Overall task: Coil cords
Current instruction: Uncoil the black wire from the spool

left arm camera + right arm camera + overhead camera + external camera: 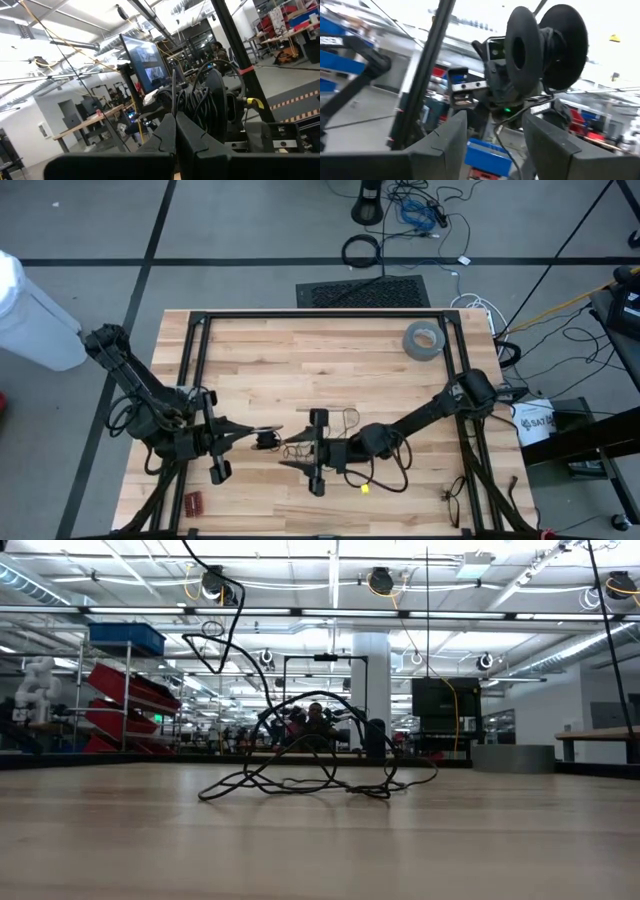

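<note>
Cord [372, 470] lies loose on wooden table [300, 350], thin black wire in a messy tangle w/ loops rising off the surface in the low view [300, 760], sitting near table centre in the high view. Small yellow bit [364, 489] sits on the right arm's cable at 6 o'clock. Left gripper [262, 436] at 8 o'clock of table, fingers [167, 140] pressed together, pointing toward the right arm; whether wire is pinched btwn them can't tell. Right gripper [300, 450] faces it, near, fingers [447, 137] partly open w/ a strand of thin wire [501, 134] running btwn them, not gripped. Grey tape roll [424, 340] lies at 2 o'clock, well apart from both grippers
</note>
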`<state>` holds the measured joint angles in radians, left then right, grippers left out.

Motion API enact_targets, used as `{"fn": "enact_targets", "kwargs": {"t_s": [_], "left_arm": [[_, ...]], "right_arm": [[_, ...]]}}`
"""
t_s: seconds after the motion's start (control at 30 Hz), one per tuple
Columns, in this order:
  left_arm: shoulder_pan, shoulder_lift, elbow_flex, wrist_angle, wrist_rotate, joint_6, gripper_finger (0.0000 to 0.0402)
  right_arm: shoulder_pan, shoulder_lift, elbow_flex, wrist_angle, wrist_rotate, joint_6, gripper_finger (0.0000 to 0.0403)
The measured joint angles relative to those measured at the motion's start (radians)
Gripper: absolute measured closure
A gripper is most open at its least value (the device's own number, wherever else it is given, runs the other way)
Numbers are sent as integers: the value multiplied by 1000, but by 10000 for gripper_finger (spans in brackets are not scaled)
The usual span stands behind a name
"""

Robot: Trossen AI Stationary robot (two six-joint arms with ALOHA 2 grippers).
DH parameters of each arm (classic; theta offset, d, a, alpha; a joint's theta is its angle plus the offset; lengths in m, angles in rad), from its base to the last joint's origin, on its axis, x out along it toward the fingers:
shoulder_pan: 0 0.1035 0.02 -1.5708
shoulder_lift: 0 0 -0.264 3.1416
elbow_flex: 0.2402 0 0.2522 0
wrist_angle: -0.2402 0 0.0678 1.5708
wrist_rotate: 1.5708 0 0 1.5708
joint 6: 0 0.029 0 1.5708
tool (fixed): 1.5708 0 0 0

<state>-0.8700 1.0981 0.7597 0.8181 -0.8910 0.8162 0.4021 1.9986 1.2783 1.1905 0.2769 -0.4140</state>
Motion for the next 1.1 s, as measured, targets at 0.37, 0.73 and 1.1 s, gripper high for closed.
{"fn": "enact_targets", "kwargs": {"t_s": [0.37,0.73,1.1], "left_arm": [[0,0,0,2,7,0,402],[0,0,0,2,17,1,402],[32,0,0,3,27,2,401]], "right_arm": [[-24,0,8,1,-45,86,234],[-42,0,8,3,-44,132,331],[-40,-1,25,-59,30,177,401]]}}
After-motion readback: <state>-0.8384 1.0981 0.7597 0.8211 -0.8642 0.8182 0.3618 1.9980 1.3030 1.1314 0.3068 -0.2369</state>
